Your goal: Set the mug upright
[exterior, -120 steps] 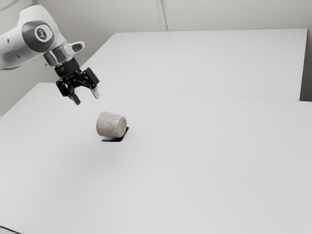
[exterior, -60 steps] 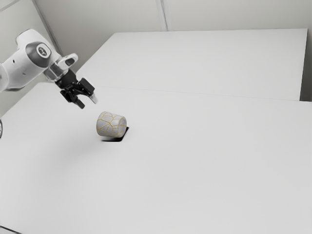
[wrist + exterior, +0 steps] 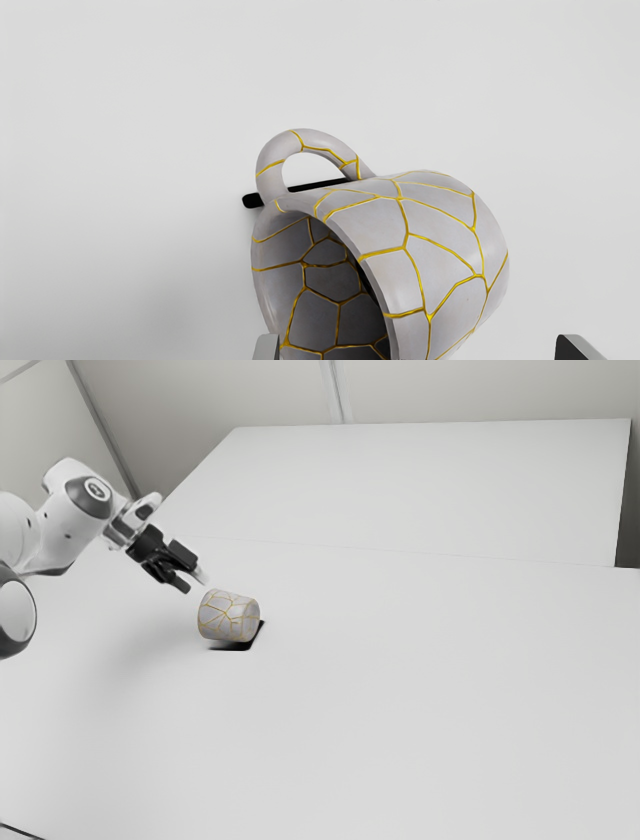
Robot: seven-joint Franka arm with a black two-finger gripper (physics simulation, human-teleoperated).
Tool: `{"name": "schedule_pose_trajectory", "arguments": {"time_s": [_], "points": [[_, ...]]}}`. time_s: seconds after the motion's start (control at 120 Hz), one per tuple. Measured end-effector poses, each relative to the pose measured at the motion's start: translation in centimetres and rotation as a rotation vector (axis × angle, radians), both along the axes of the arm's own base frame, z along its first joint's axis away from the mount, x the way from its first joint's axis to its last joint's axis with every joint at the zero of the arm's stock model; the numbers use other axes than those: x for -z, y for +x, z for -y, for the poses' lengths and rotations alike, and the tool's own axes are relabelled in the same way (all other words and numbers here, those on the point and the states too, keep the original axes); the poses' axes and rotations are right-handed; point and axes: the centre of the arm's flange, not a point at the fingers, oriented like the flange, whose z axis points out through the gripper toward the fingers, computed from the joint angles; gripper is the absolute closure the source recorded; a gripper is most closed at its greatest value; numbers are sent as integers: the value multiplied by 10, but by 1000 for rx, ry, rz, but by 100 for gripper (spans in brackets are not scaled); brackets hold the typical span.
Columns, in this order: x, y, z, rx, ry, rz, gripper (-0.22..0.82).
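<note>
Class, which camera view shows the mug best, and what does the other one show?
The wrist view: close up, it shows the mug's handle and open inside. The exterior view shows the mug smaller, lying on its side near the gripper.

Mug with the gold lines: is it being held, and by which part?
Nothing is held. The hand is open, its two fingers apart near the mug, which lies on its side on the table.

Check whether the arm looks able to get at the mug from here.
Probably yes: the open end effector hangs close by the mug, and nothing stands between them. One finger, though, overlaps the rim in the wrist view, so it might need a small shift.
</note>
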Motion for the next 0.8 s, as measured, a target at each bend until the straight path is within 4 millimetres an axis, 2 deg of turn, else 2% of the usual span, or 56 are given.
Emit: {"name": "schedule_pose_trajectory", "arguments": {"time_s": [0.233, 0.633, 0.8], "points": [[24, -6, -14, -2, -54, -27, 0], [54, -8, 0, -17, -226, -83, 0], [58, -8, 8, -18, -290, -92, 0]]}}
